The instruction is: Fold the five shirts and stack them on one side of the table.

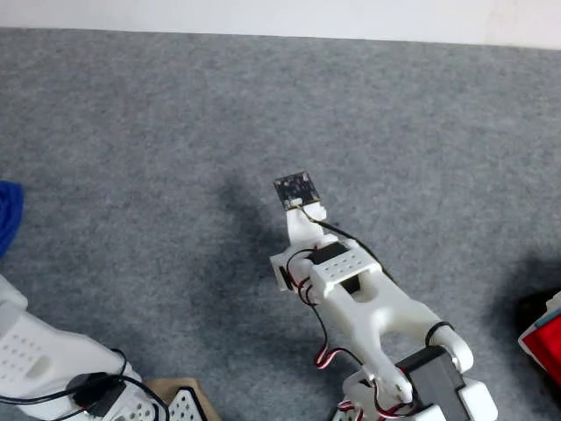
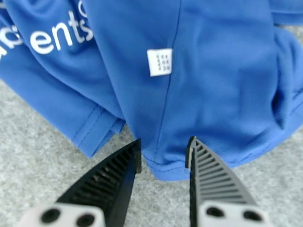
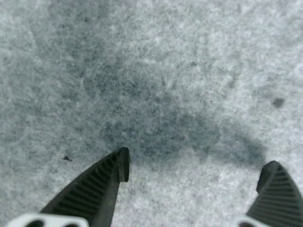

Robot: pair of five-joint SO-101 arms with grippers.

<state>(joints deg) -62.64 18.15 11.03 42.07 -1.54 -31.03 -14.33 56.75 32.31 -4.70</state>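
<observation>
Blue cloth of a crumpled shirt (image 2: 203, 85) was found directly ahead of the left gripper (image 2: 164, 142), its hem lying between the moderately parted jaws; the right gripper (image 3: 198, 158), spread wide, was held well apart over the grey mat (image 3: 142, 71).
</observation>
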